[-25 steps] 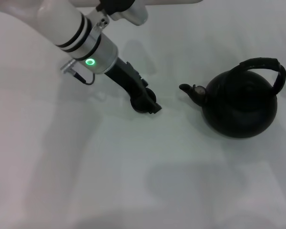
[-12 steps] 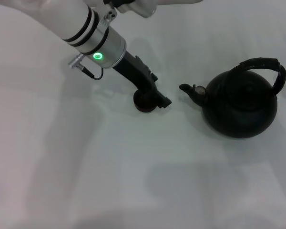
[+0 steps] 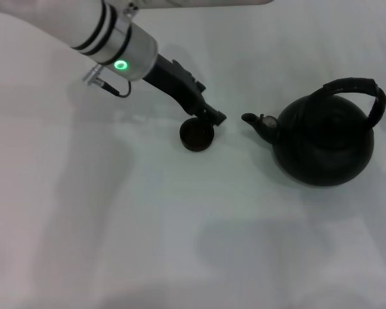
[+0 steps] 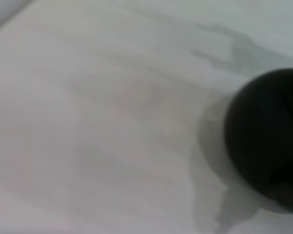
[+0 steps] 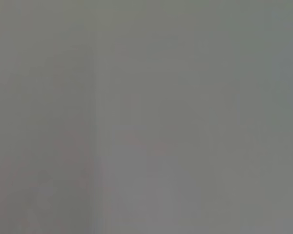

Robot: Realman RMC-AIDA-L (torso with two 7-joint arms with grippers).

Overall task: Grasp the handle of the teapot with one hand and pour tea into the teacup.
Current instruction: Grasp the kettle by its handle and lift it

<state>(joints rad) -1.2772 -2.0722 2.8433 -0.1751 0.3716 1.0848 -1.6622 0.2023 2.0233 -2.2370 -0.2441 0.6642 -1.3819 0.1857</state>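
Note:
The black teapot (image 3: 323, 145) stands at the right of the white table, its spout (image 3: 254, 120) pointing left and its arched ribbed handle (image 3: 357, 87) upright over it. The small dark teacup (image 3: 197, 135) stands alone on the table, left of the spout. My left gripper (image 3: 209, 116) hangs just behind and above the cup's far rim, open and holding nothing. The left wrist view shows a blurred dark round shape (image 4: 268, 146); I cannot tell whether it is the cup or the pot. No tea is visible. My right gripper is out of view.
The white tabletop (image 3: 116, 225) spreads around both objects, with soft shadows at the front. My left arm (image 3: 109, 38) reaches in from the upper left. The right wrist view shows only a plain grey surface (image 5: 146, 117).
My left gripper was over the teacup and has drawn up and to the right. The cup now stands uncovered. The teapot has not moved.

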